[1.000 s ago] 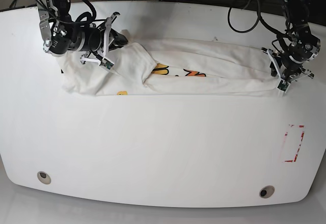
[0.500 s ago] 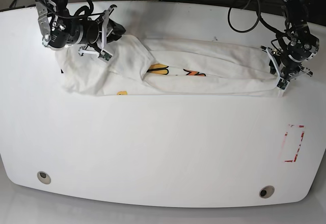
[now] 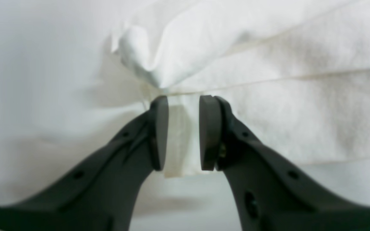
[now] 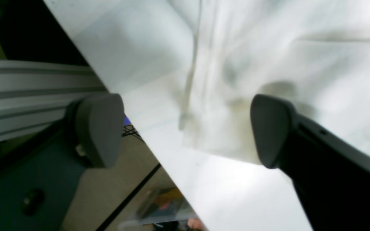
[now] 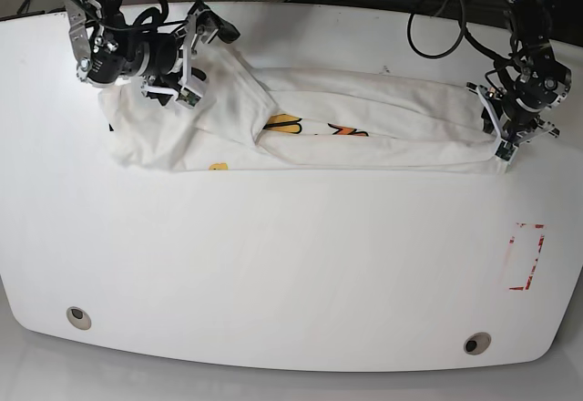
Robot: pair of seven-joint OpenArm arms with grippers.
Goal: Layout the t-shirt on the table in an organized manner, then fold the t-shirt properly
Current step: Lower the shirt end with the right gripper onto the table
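Most of the t-shirt's (image 5: 364,123) print is folded under: in the base view only scraps of yellow and orange with dark outlines peek out near the middle, plus a small yellow spot (image 5: 219,167) at the lower hem, too small to read. The desk (image 5: 273,264) is cut off at the base view's left and right edges. In the left wrist view, the left claw (image 3: 183,133) hides part of the cloth strip between its pads, and the fabric is soft-focused. The right wrist view is blurred; the right claw's (image 4: 185,131) far pad covers some shirt, and the clutter below the desk edge (image 4: 172,205) cannot be made out.
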